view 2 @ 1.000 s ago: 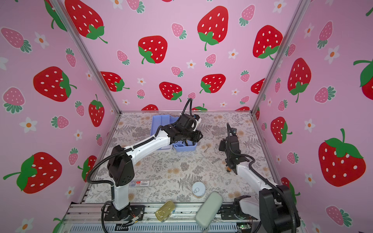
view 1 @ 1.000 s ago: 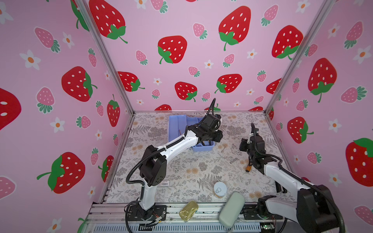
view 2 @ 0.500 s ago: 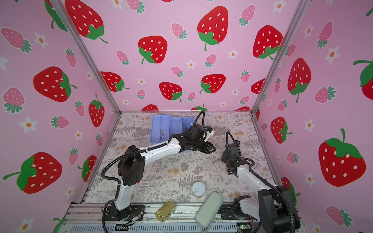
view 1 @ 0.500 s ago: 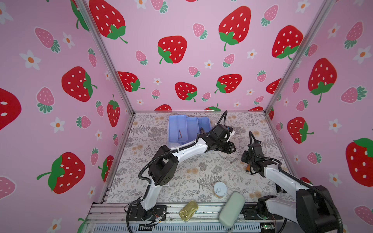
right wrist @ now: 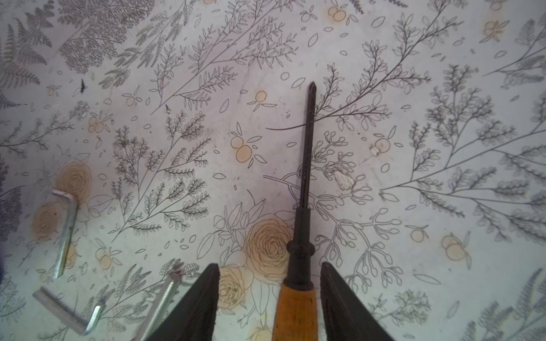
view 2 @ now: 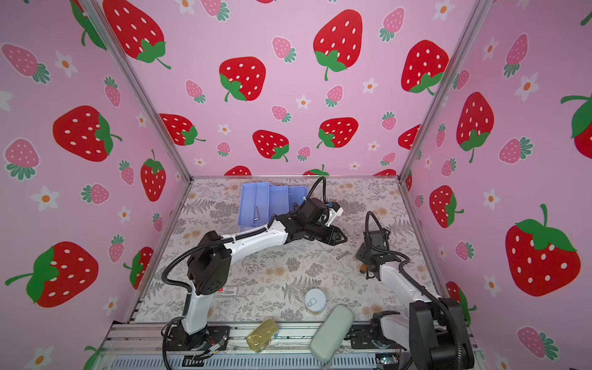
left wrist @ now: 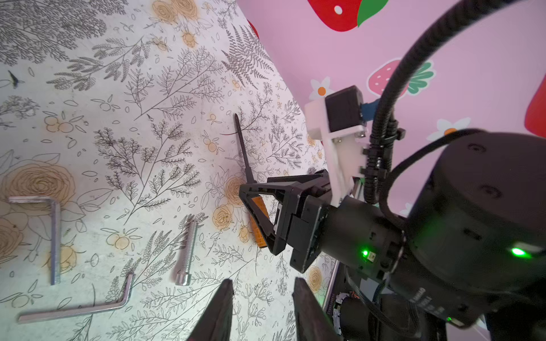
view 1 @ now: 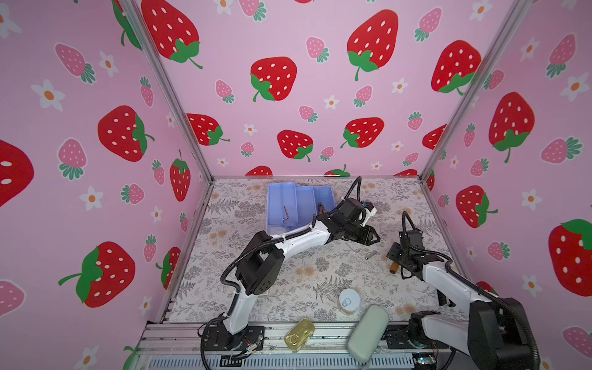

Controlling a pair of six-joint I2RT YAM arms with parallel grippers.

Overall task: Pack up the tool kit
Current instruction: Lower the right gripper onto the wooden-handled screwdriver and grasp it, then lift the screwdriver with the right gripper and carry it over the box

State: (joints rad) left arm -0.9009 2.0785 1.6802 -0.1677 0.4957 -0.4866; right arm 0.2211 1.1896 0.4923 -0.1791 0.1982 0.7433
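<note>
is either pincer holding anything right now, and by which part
Nothing held. The screwdriver lies loose inside the open right pincer, gaps both sides of its handle; left pincer empty.

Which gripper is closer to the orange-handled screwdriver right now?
Right. The right gripper straddles the screwdriver handle, jaws open. The left gripper hovers apart from it, near the bolt, holding nothing.

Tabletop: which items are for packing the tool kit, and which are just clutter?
For the job: tool kit, hex key in its tray, screwdriver, bolt, loose hex key, second loose hex key.

Lying about: round can, gold sardine tin, grey-green case, clear case with red label.
</note>
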